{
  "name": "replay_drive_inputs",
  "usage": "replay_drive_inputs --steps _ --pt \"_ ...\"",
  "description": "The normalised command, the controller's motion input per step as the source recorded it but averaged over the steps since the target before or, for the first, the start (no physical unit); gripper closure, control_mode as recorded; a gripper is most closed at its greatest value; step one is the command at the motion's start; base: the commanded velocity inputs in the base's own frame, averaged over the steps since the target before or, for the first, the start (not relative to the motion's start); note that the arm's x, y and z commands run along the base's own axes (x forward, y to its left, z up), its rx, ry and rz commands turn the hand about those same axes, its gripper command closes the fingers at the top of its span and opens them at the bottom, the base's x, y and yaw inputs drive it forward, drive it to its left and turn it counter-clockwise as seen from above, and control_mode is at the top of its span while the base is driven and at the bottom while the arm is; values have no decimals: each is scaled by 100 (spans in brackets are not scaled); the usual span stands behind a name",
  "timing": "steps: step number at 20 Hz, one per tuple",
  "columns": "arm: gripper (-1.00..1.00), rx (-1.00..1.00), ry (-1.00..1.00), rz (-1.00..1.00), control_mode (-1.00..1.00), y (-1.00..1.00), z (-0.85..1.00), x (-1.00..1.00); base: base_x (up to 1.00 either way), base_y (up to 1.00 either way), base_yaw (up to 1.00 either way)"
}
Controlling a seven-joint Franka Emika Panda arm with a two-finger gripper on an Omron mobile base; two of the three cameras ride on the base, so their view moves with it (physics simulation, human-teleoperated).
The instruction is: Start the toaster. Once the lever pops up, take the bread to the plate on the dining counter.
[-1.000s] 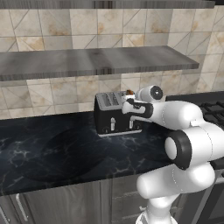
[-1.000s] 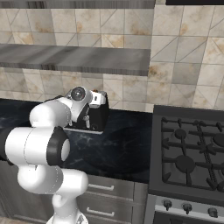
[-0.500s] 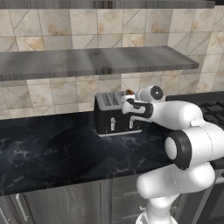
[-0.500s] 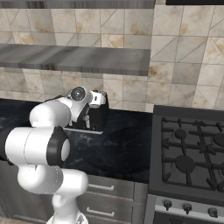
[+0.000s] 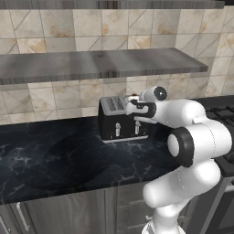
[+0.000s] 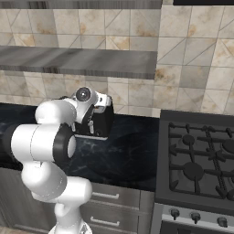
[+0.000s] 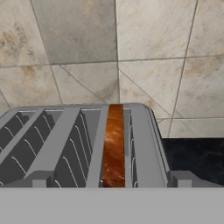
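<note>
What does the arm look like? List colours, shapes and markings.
The arm has glossy white rounded segments with dark bands at the joints. A round dark disc with a grey centre caps the wrist. The hand end is mostly white with black fingers. No cables or markings show.

The toaster (image 5: 119,119) stands at the back edge of the black worktop (image 5: 68,160), against the tiled wall (image 5: 68,98). A grey shelf (image 5: 100,64) overhangs it, narrowing the room above the slots. The bread (image 7: 114,144) fills the rightmost slot. Worktop left of and before the toaster lies bare; the stove (image 6: 201,160) bounds the right end.
</note>
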Motion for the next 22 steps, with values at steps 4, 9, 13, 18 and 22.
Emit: replay_drive_inputs --steps 4,9,13,18,22 --pt "-100 0 0 0 -100 0 0 14 0 0 0" --pt "-100 0 0 0 -100 0 0 4 0 0 0" --pt "-100 0 0 0 -100 0 0 5 0 0 0" --pt "-100 0 0 0 -100 0 -1 1 0 0 0" --pt "-100 0 0 0 -100 0 -8 9 0 0 0"
